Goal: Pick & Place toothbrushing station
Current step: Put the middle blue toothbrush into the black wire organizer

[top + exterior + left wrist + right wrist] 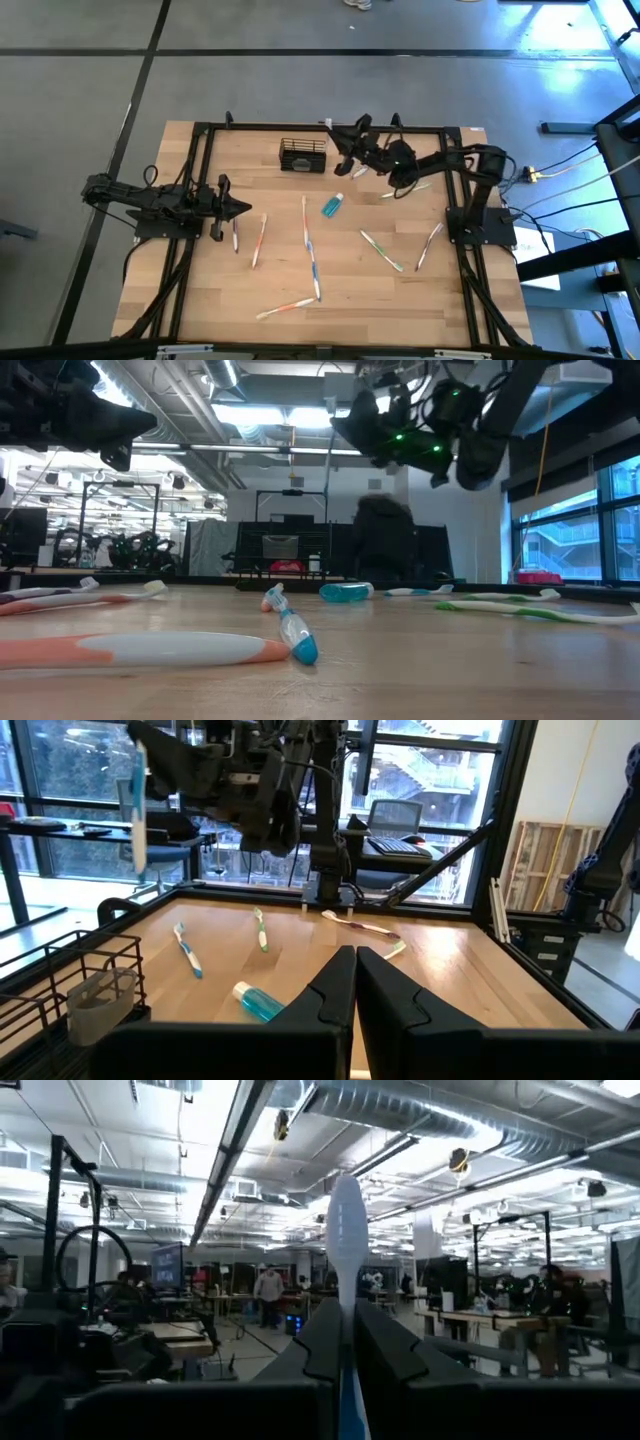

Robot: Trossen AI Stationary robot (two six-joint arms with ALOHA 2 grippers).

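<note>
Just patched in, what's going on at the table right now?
The right gripper is raised beside the black mesh basket at the table's far edge, shut on a toothbrush that stands upright between its fingers. It looks about to drop the brush into the basket. The left gripper waits shut and empty over the left side. More toothbrushes and a teal tube lie on the table.

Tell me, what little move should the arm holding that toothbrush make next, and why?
Probably carry it a bit further over the black wire basket and lower it in. The right claw is shut on a white toothbrush, raised above the table just beside the basket, handle pointing down. The left claw waits shut and empty near the table's left side.
</note>
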